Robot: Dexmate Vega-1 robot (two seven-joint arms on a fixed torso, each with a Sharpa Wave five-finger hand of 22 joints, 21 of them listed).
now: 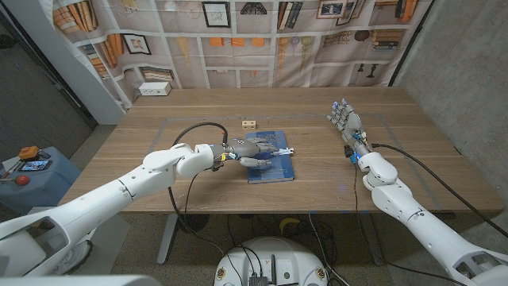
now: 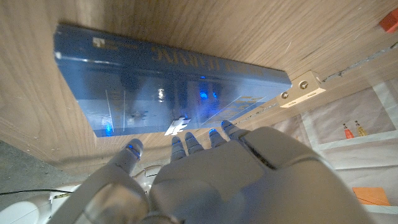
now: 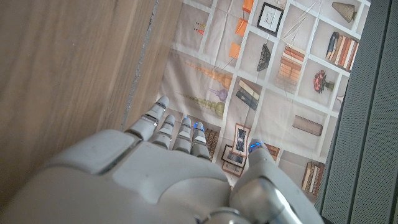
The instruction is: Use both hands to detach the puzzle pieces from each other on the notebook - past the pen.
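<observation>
Centrally, blue notebook on wooden table, small wooden block just beyond its far edge, left hand over notebook, fingers spread, empty, right hand well apart, fingers extended, empty.

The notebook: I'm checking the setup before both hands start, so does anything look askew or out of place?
Slightly. The blue notebook lies a little skewed to the table edge. The wooden block sits on bare wood beyond it, not on its cover. The left hand is over the notebook; the right hand is far off.
</observation>
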